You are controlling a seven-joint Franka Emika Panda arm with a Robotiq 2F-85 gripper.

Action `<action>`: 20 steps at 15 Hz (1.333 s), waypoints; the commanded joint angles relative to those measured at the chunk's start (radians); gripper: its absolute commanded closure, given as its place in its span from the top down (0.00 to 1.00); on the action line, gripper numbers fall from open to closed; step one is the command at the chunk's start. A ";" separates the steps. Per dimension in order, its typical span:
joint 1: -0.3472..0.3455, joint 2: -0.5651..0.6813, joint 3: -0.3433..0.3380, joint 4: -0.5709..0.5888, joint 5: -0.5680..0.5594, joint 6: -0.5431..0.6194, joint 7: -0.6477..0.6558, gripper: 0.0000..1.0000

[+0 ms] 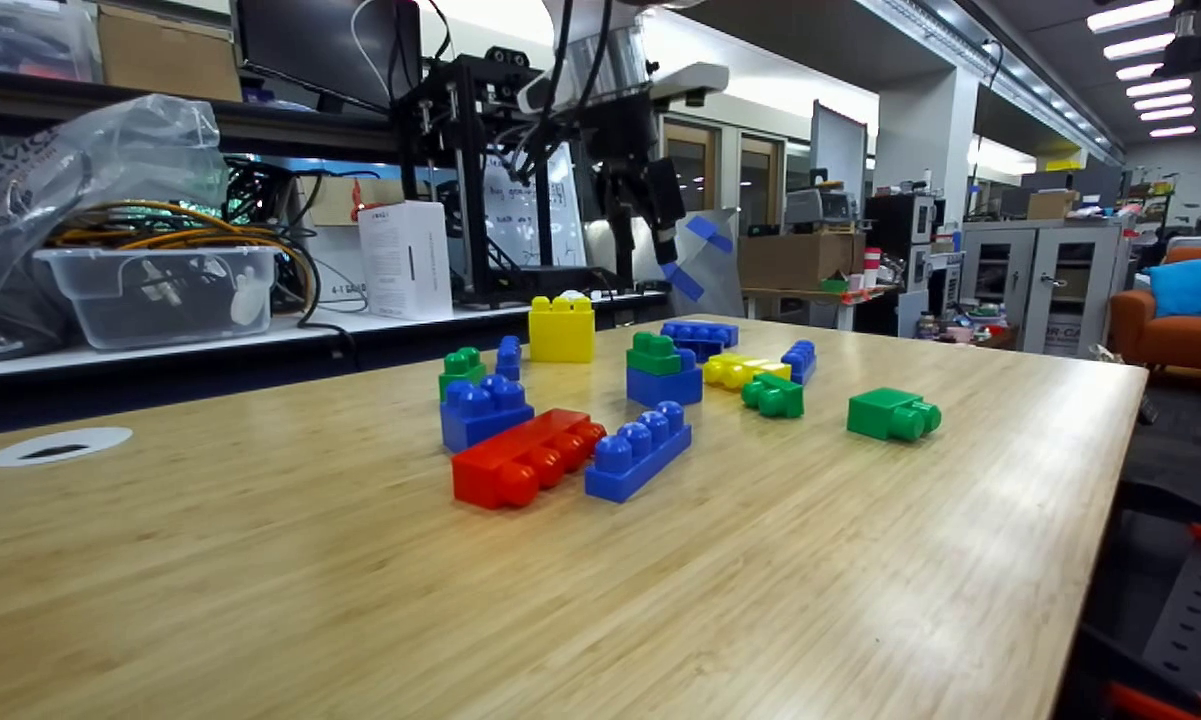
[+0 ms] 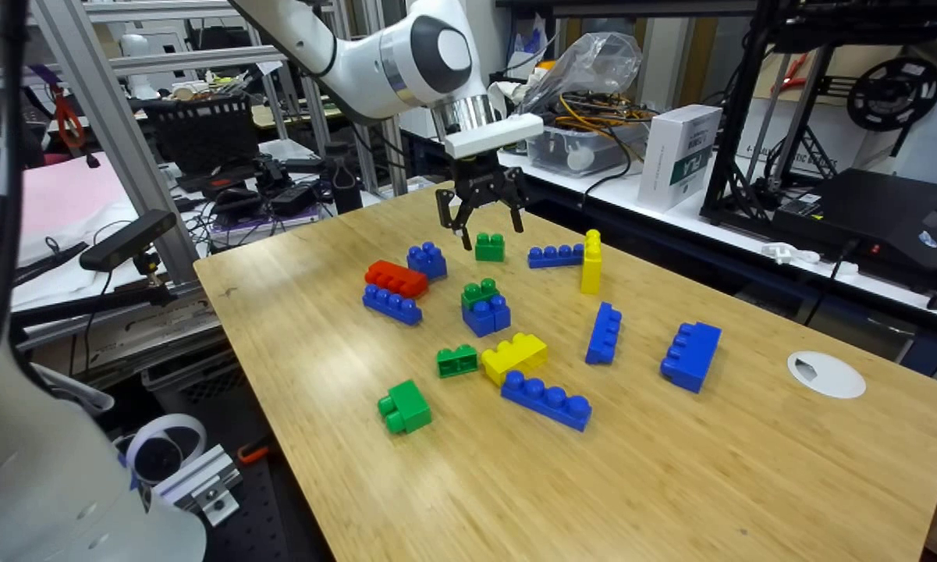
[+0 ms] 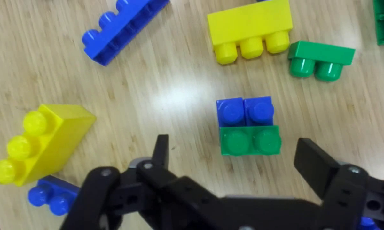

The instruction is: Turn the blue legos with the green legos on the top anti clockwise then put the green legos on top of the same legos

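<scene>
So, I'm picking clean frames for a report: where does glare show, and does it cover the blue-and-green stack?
Wrist view: a pale glare patch on the table, to the left of the stack, not covering it; in an exterior view: ceiling lights burned out to white, clear of the stack; in both exterior views: the stack's outline readable.

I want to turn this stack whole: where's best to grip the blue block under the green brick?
Bring the tool from above and grip the blue block on its left and right sides in the wrist view. It stands studs up, and squeezing across its top seam should likely keep it together.
</scene>
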 commanded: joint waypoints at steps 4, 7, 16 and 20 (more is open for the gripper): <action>-0.071 -0.198 -0.070 -0.114 0.133 -0.069 0.019 1.00; -0.098 -0.250 -0.110 -0.162 0.282 -0.076 -0.043 1.00; -0.112 -0.265 -0.167 -0.340 0.384 0.026 -0.101 1.00; -0.101 -0.222 -0.148 -0.365 0.316 0.063 -0.059 1.00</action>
